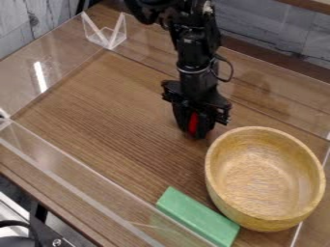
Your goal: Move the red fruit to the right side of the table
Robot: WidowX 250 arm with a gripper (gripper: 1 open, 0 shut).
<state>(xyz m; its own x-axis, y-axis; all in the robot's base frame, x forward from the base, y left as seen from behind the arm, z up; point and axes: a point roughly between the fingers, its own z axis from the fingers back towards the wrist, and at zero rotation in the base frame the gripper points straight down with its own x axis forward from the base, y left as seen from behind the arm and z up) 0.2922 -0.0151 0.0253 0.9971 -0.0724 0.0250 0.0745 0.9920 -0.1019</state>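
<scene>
The red fruit [196, 123] lies on the brown wood-grain table [103, 106], just left of the wooden bowl's far rim. My gripper [198, 124] points straight down over it, its dark fingers [183, 118] standing on either side of the fruit with their tips at the tabletop. Only a strip of red shows between them. The jaws sit close around the fruit, but contact is not visible from this view.
A round light wooden bowl [265, 178] stands at the front right, close to the gripper. A green block [196, 216] lies at the front edge. Low clear acrylic walls [52, 159] border the table, with a clear stand [106, 33] at the back left.
</scene>
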